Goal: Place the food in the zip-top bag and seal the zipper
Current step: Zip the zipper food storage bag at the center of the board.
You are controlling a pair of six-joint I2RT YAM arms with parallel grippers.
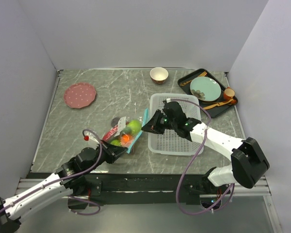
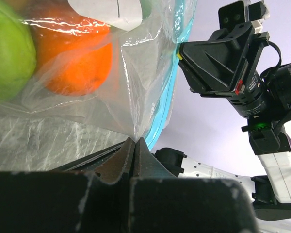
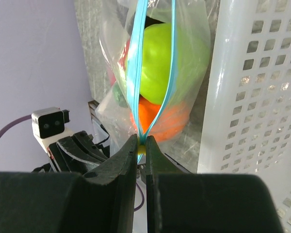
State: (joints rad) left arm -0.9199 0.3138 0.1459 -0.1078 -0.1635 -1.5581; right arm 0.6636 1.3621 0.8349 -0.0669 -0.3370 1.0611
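The left arm (image 1: 39, 189) lies low, running from its base at 7 o'clock in the top view toward 2 o'clock, wrist level. The left tool (image 1: 120, 149) has its fingers pressed flat together on a fold of the zip-top bag (image 2: 136, 73), with no gap between the tips. The right arm (image 1: 218, 138) rises from its base at 5 o'clock, bends sharply at the elbow, and sends its forearm toward 10 o'clock. The right tool (image 1: 146, 127) faces the left one, close but apart, its fingers pinched on the yellow slider of the zipper (image 3: 172, 48).
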